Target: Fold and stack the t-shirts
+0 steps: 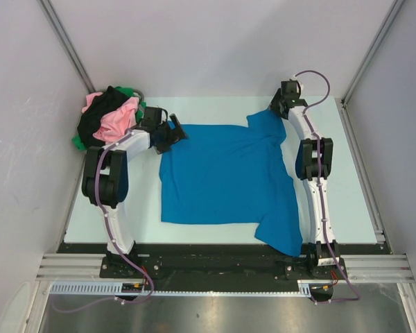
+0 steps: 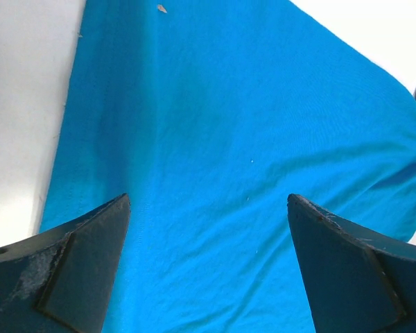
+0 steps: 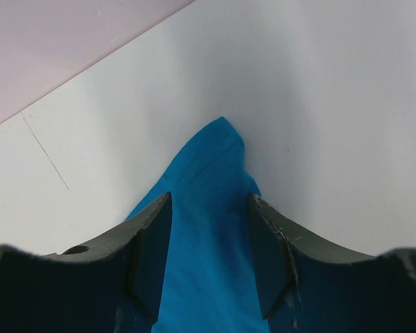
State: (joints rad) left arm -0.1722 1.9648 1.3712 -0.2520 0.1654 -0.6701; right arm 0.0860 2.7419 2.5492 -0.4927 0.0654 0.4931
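A bright blue t-shirt (image 1: 222, 173) lies spread flat on the white table (image 1: 347, 201), one sleeve reaching the near edge. My left gripper (image 1: 175, 135) hovers at its far left corner. In the left wrist view it (image 2: 208, 200) stands wide open over the blue cloth (image 2: 229, 118), gripping nothing. My right gripper (image 1: 274, 111) is at the far right sleeve. Its fingers (image 3: 152, 243) stand partly apart on either side of the sleeve tip (image 3: 211, 173), with the cloth filling the space between them. A heap of pink (image 1: 119, 118), black (image 1: 100, 114) and green (image 1: 76, 142) t-shirts sits at the far left corner.
Grey walls close in the table on the left, back and right. Aluminium rails (image 1: 222, 267) run along the near edge by the arm bases. The heap of shirts lies just behind the left arm's elbow (image 1: 104, 173). A small speck (image 2: 161, 8) rests on the blue cloth.
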